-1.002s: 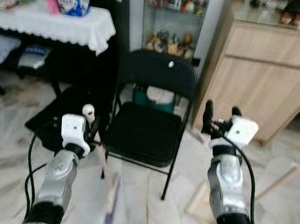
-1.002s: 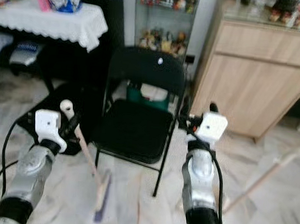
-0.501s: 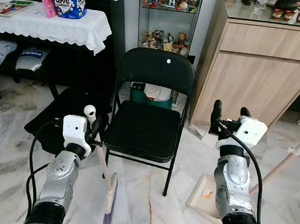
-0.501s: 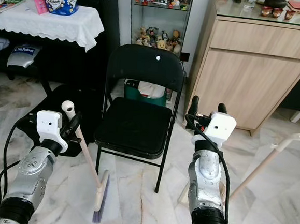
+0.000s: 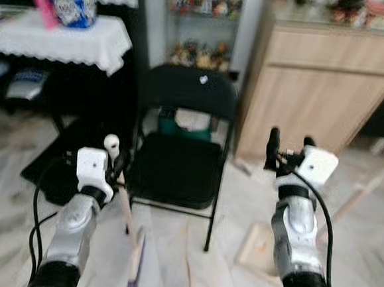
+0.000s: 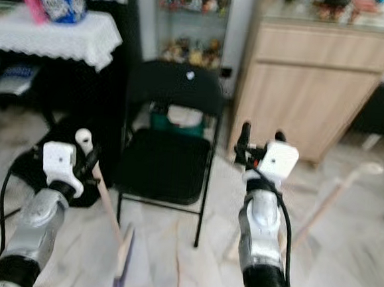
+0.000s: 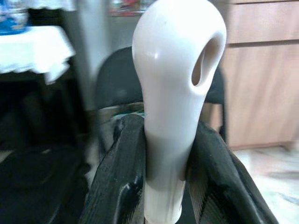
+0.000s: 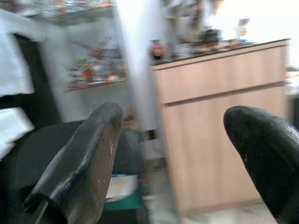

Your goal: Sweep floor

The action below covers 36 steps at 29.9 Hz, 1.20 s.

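- A marble floor (image 5: 189, 263) runs from the robot's feet to a wooden cabinet (image 5: 309, 86) at two o'clock and a cloth-draped table (image 5: 61, 37) at ten o'clock, all somewhat blurred.
- The left gripper (image 7: 163, 154) is clamped on the pale handle of the broom (image 5: 131, 245), whose head rests on the floor at seven o'clock.
- The right gripper (image 5: 286, 141) is raised with its fingers spread, empty.
- A dustpan (image 5: 256, 251) lies at five o'clock; a small orange scrap is visible in it, so some sweeping looks done.
- The black folding chair (image 5: 181, 149) stands dead ahead, its legs crowding the broom; open floor lies at four o'clock.
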Motion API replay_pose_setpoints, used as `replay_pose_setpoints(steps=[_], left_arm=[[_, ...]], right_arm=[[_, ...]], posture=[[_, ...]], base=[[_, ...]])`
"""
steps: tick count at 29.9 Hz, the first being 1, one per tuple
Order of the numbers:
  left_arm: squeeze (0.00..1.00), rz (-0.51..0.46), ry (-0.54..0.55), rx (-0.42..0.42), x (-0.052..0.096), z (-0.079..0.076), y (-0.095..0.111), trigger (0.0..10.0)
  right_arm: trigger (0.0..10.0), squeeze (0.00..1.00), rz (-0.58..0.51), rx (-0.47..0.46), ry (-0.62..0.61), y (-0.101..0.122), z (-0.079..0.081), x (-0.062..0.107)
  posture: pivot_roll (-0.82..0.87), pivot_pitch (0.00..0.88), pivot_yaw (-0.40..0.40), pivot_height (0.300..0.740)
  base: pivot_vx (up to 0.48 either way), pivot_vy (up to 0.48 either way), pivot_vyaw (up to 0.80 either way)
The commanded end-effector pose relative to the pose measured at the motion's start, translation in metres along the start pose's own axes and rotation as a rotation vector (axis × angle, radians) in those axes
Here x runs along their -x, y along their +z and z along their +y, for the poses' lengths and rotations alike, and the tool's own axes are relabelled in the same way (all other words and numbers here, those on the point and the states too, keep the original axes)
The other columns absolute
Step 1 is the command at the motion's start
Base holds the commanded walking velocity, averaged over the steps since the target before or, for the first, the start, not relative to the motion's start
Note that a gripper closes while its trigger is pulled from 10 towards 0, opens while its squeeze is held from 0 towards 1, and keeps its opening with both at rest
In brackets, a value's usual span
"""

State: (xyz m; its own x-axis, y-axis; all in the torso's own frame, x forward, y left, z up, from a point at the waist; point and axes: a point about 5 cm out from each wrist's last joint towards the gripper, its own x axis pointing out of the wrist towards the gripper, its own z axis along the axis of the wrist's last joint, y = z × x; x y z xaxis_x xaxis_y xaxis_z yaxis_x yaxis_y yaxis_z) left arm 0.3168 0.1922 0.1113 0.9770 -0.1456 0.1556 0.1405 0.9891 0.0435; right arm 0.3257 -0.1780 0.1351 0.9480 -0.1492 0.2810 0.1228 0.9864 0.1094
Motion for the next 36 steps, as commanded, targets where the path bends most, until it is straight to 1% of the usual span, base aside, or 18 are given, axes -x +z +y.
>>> replay_pose_setpoints(steps=[1,16,27,29,32,33,34,35,36], left_arm=[[0.00,-0.046,-0.015,-0.007,-0.004,-0.003,0.010,10.0],[0.00,-0.042,-0.013,-0.006,-0.004,-0.003,0.009,10.0],[0.00,-0.019,-0.025,-0.014,-0.002,-0.004,0.006,10.0],[0.00,0.002,-0.051,-0.002,0.001,-0.004,0.002,10.0],[0.00,0.013,-0.060,0.002,0.002,-0.004,0.000,10.0],[0.00,0.035,-0.075,0.012,0.003,-0.005,-0.002,10.0],[0.00,0.061,-0.093,0.030,0.004,-0.006,-0.006,10.0],[0.00,0.066,-0.092,0.043,0.005,-0.006,-0.007,10.0],[0.00,0.067,-0.076,0.088,0.005,-0.006,-0.010,10.0]], right_arm=[[10.0,0.00,0.009,-0.002,0.000,-0.001,0.001,0.000],[10.0,0.00,0.020,-0.003,0.016,-0.003,0.003,0.000],[10.0,0.00,0.035,0.003,0.032,-0.005,0.005,0.000],[10.0,0.00,0.042,0.002,0.037,-0.007,0.005,0.000],[10.0,0.00,0.044,0.002,0.038,-0.007,0.005,0.001],[10.0,0.00,0.045,0.003,0.040,-0.007,0.005,0.001],[10.0,0.00,0.048,0.003,0.042,-0.008,0.005,0.001],[10.0,0.00,0.048,0.002,0.042,-0.008,0.005,0.001],[10.0,0.00,0.049,0.002,0.043,-0.008,0.006,0.001]], posture=[[0.02,0.047,0.020,0.740],[0.02,0.042,0.018,0.740],[0.02,0.042,0.017,0.740],[0.02,0.037,0.017,0.740],[0.02,0.037,0.017,0.740],[0.02,0.037,0.017,0.740],[0.02,0.031,0.016,0.740],[0.02,0.031,0.016,0.740],[0.02,0.030,0.018,0.740]], base=[[0.266,0.000,0.00],[0.268,0.000,0.00],[0.000,0.000,0.00],[0.000,0.000,0.00],[0.000,0.000,0.00],[0.000,0.000,0.00],[0.000,0.000,0.00],[0.000,0.000,0.00],[0.000,0.000,0.00]])
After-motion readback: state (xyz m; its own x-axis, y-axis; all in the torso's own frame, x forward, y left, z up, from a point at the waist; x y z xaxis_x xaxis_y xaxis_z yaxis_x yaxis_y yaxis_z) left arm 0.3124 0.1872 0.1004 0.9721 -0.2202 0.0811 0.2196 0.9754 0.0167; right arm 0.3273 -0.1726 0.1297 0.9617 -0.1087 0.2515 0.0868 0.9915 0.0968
